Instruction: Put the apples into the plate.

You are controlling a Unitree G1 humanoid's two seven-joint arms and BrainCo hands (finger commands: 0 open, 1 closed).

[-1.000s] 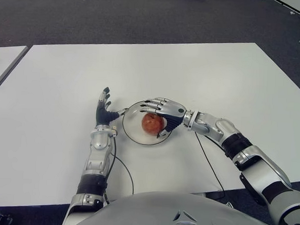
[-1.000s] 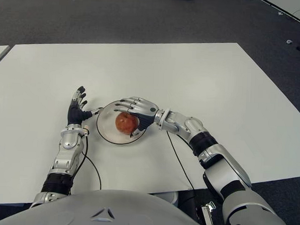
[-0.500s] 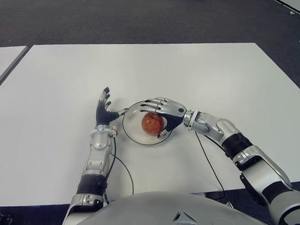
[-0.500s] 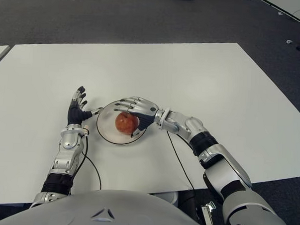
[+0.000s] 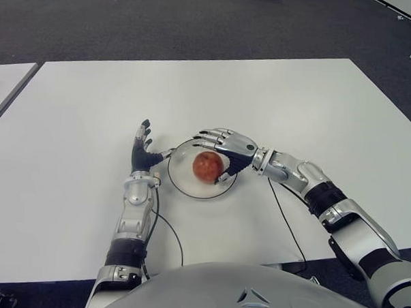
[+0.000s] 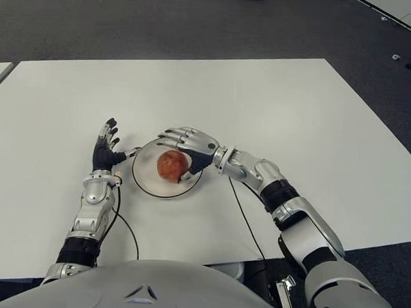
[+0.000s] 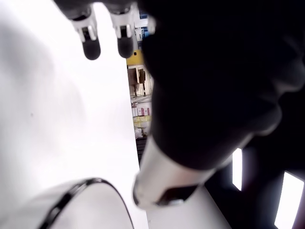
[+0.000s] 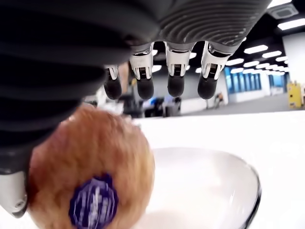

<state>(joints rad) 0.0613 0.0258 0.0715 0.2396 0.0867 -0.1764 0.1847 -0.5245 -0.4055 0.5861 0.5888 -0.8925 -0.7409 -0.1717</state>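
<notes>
white table (image 5: 296, 103) holds plate (image 5: 180, 180) with apple (image 5: 207, 166) under slack-fingered right hand (image 5: 226, 145).

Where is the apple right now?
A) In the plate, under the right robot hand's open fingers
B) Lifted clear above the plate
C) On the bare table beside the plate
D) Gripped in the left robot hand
A: the apple sits in the plate, with the right robot hand spread open over it.

The robot's arms are silver-grey jointed shells with black bands at the elbows, and a thin black cable trails from each forearm. The left hand (image 5: 143, 153) and right hand (image 5: 226, 149) pair silver knuckle segments with dark ribbed palms and black fingertips (image 8: 175, 86). The curved grey shell at the bottom of the eye views, bearing a small triangular mark, is probably the chest.
</notes>
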